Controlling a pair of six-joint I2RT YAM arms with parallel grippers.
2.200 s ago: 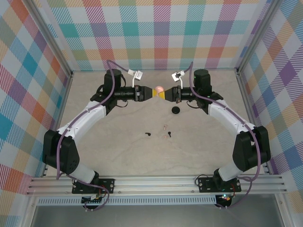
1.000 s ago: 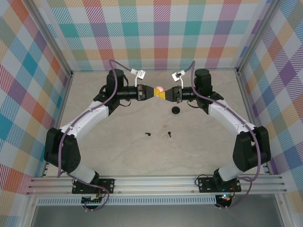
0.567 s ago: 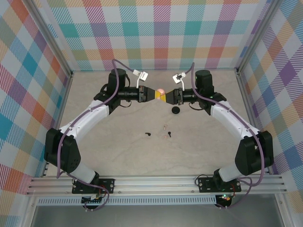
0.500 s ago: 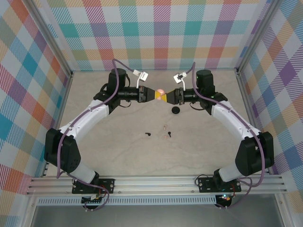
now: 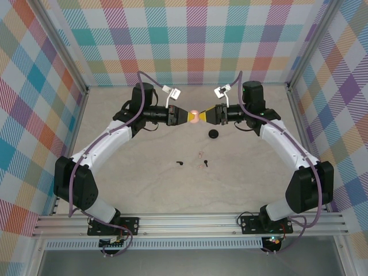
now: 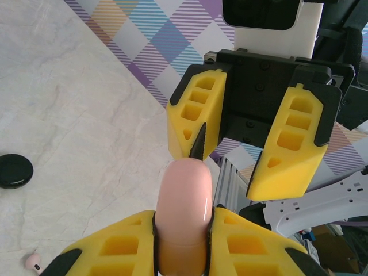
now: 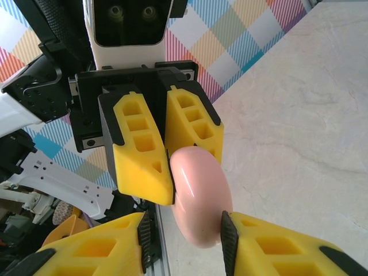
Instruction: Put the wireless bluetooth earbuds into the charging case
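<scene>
A round pink charging case point(image 5: 196, 117) hangs above the back of the table. My left gripper point(image 5: 188, 117) is shut on it; in the left wrist view the left gripper point(image 6: 183, 214) clamps the pink case point(image 6: 184, 195) edge-on. My right gripper point(image 5: 207, 116) faces it from the right, open, and in the right wrist view the right gripper point(image 7: 187, 233) straddles the free end of the pink case point(image 7: 201, 192) with a gap on one side. The earbuds lie on the table in front: black ones point(image 5: 180, 163) point(image 5: 206, 163) and pale ones point(image 5: 200, 154).
A black round case point(image 5: 214, 134) lies on the table just below the grippers; the black case point(image 6: 12, 171) also shows at the left of the left wrist view, with a pale earbud point(image 6: 33, 261) nearby. Plaid walls point(image 5: 190, 40) and metal frame posts enclose the table.
My right gripper has opened, releasing the pink case, and its arm has drawn back slightly to the right. The left gripper still holds the case, at about the same height.
</scene>
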